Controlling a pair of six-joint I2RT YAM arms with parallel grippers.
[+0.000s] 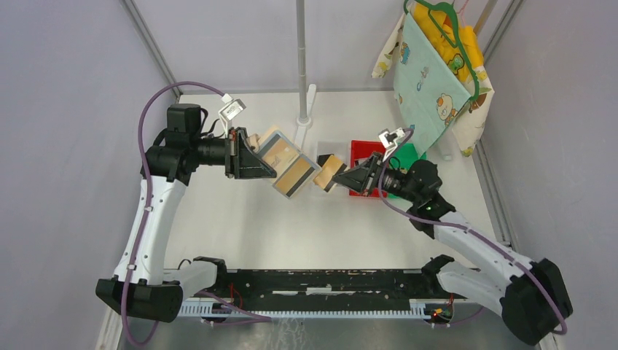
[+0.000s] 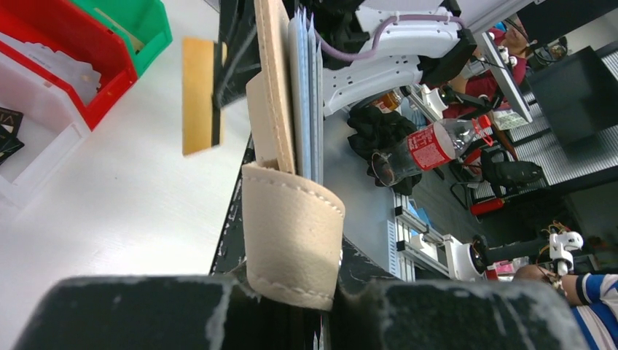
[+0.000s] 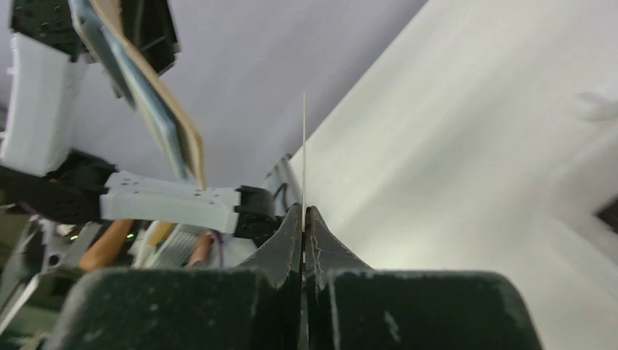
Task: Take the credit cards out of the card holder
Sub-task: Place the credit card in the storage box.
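Currently the left gripper (image 1: 256,157) hangs above the middle of the worktop (image 1: 291,233), toward its far edge. Its jaws are pinched on a tan stitched flap at one end of the holder (image 1: 288,166). The holder sticks out from the fingers toward the right arm, clear of the worktop. From above its broad face is tilted up, with a dark band near its free end. The left wrist view shows it edge-on, with pale blue-grey layers stacked against the tan board.

The right gripper (image 1: 344,177) faces it from the right, its jaws pressed tight on a gold card (image 1: 329,170) with a dark stripe. The right wrist view shows that card as a thin line rising from between the closed fingertips. The card is in the air just beside the holder's free end. Both wrist views show a gap between the two, so it is out of the pocket.

Behind and below the card, three bins stand in a row along the worktop's far right part. These are a white bin (image 2: 44,146) with black cards (image 2: 7,135) in it, a red bin (image 1: 362,149) and a green bin (image 1: 409,154). A grey pole (image 1: 301,58) stands at the far edge, and a patterned cloth (image 1: 430,87) hangs over the far right corner.
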